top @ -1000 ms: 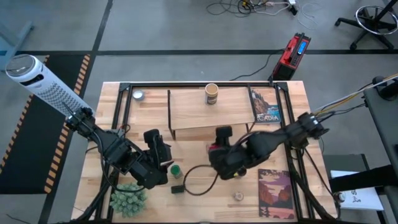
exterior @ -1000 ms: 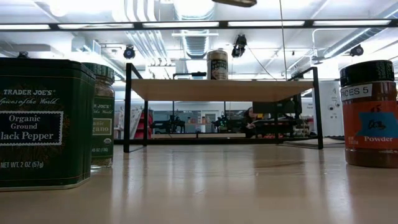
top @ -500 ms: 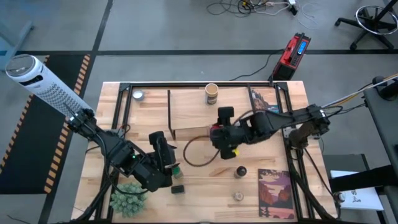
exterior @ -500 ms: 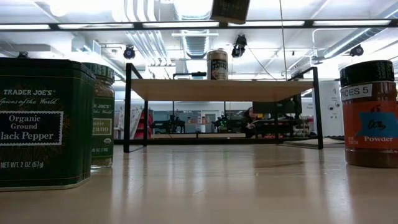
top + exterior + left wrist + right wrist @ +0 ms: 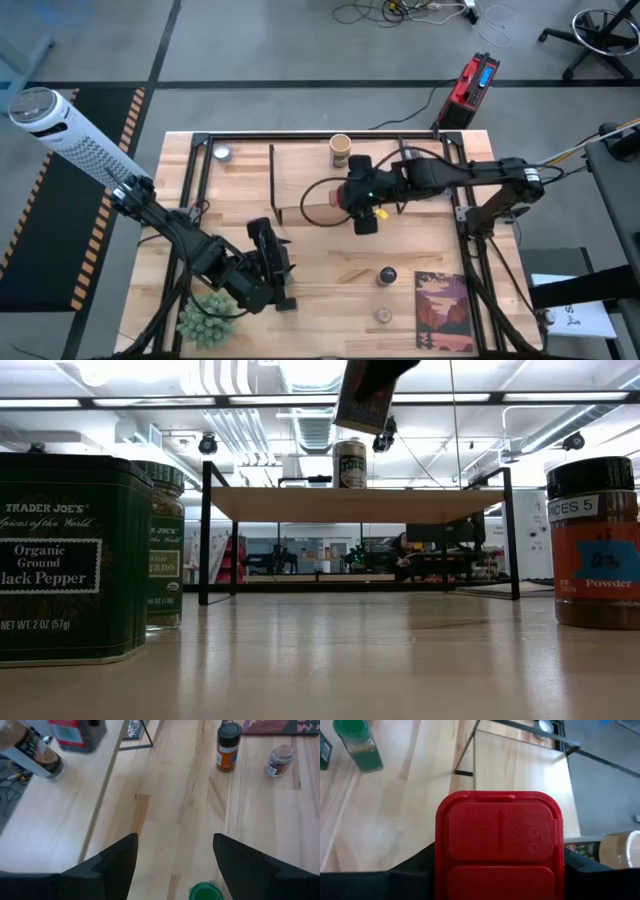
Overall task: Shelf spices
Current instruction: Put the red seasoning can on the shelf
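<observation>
1. The right gripper [image 5: 362,205] was clamped on the red tin [image 5: 500,845], its fingers part-way closed against the tin's sides.
2. A second earlier that gripper and tin were over the bare table [image 5: 330,255]. They had since swung toward 12 o'clock and hung above the shelf [image 5: 300,175] board, with the tan tube [image 5: 340,150] just beside them at 11 o'clock.
3. I judged the carry nearly done. The tin was not yet set down, and lowering it without knocking the tube was what remained.
4. The left gripper [image 5: 175,840] held nothing and its fingers stood well apart. The green-lidded jar [image 5: 205,891] sat on the table just short of the gap between them.
5. This gripper had drifted toward 5 o'clock over the last second, ending above the jar at the table's 7 o'clock part. It seemed to be lining up the next pickup.
6. Spices counted six:
   - One was on the shelf, the tube.
   - One was in the air, the red tin.
   - Four were on the table: the green-lidded jar, a dark tin [image 5: 286,303], a brown jar [image 5: 386,275] and a small pale jar [image 5: 383,315].
7. Other things were two books [image 5: 440,310], one beside the shelf's 3 o'clock end, and one plant ball [image 5: 205,320].
</observation>
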You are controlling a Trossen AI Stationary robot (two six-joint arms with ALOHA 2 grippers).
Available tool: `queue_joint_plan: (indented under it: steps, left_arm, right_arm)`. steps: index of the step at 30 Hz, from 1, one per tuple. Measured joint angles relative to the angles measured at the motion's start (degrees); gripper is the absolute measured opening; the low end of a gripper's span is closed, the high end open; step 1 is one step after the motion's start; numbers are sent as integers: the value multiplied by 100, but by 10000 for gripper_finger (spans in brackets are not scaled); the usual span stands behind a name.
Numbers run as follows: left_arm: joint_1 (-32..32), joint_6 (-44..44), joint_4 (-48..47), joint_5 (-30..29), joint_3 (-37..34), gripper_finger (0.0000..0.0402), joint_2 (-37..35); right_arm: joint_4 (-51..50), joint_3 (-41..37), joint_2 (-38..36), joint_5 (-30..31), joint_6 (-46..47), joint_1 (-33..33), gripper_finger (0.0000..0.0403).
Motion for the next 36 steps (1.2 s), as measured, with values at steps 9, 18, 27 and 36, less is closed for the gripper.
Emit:
queue_joint_plan:
  steps: [9,18,27,36]
  left_arm:
    - [0,-231,741,-2,-459,256,-50]
    - [-1,-348,1304,6,-620,244,-55]
    - [-3,-459,1778,43,-891,255,-57]
    - [-2,-606,1952,153,-1029,249,-59]
  right_arm:
    - [221,-2,83,-450,-433,-377,201]
    - [292,-7,142,-852,-711,-765,201]
    - [242,-28,472,-1258,-770,-1032,201]
    - [-2,-28,570,-1260,-679,-1260,201]
